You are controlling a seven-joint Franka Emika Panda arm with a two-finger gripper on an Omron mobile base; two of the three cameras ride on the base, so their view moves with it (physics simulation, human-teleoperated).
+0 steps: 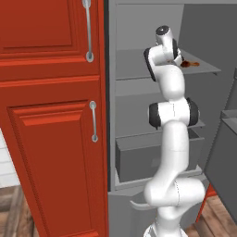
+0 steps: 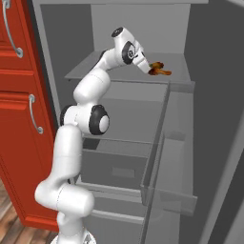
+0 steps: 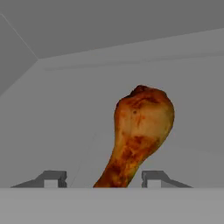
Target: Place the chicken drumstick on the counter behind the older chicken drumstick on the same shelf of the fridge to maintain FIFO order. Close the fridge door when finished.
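Observation:
The grey fridge (image 1: 139,28) stands open, and my arm reaches onto its upper shelf (image 1: 134,69). A chicken drumstick (image 3: 140,131) lies on that shelf (image 2: 95,71) straight ahead of the hand, its meaty end pointing away and its thin end between my fingertips (image 3: 54,177). My gripper (image 3: 103,177) is open, with a clear gap on the left side of the drumstick. From the base, the gripper (image 2: 147,66) (image 1: 178,60) sits just short of the orange-brown meat (image 2: 159,69) (image 1: 190,64); I cannot tell whether that is one drumstick or two. The counter is out of view.
The fridge door (image 2: 224,143) hangs open on the right, with its door bins (image 2: 171,143) facing the arm. Below the shelf sit a second shelf and a boxy grey drawer (image 1: 139,159). Red cabinets (image 1: 51,115) flank the fridge on the left.

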